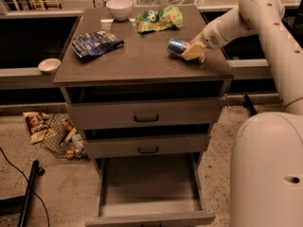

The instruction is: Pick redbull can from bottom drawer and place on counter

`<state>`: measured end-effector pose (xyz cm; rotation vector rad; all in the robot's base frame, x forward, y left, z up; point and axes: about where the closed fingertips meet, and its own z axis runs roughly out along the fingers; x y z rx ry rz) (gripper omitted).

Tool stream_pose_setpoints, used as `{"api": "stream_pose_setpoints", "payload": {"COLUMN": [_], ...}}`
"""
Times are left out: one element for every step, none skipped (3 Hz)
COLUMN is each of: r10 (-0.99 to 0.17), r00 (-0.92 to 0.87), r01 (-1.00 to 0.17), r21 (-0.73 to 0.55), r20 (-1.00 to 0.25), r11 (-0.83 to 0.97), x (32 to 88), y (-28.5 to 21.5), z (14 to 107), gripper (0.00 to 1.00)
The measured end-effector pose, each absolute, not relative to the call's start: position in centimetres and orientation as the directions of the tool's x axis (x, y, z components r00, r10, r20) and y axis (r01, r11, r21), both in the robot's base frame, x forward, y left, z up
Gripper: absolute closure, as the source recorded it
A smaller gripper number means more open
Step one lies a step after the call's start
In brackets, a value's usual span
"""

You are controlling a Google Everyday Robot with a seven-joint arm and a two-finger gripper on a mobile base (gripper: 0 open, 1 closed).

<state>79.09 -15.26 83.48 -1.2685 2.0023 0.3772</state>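
1. I have the gripper [190, 51] out over the right side of the counter [137, 63], with the arm reaching in from the right edge of the view.
2. Its jaws are opening around the redbull can [176, 45]. They are at the can's right end, so the silver end sticks out to the left.
3. The can lies on its side between the jaws, slightly tilted, because it was taken across its body rather than from above. It sits very low at the counter top. I cannot tell whether it is touching the surface.
4. The bottom drawer [147, 190] stands pulled fully out below. Its grey floor is bare, which fits the can having come out of it.
5. I chose this spot because it is free. The green snack bag [158, 19] and white bowl [119, 7] sit further back, and the dark blue foil snack bag [97, 42] lies well to the left.
6. My reading is that the set-down is done and the release is under way.
7. The risk is rolling. A can on its side near the right edge could run off, so I would let it rest still before drawing back.
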Motion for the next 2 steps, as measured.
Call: {"api": "stream_pose_setpoints", "payload": {"r10": [-0.658,-0.655], "r00": [-0.287,-0.304], "r01": [-0.863,-0.857], "r21": [-0.111,-0.101], "r20": [-0.696,-0.692], "r11": [0.494,0.505], "x": [79.63,80.07], "y": [-15.73,-15.98], "z": [83.02,82.79], "gripper": [0.58,0.34]}}
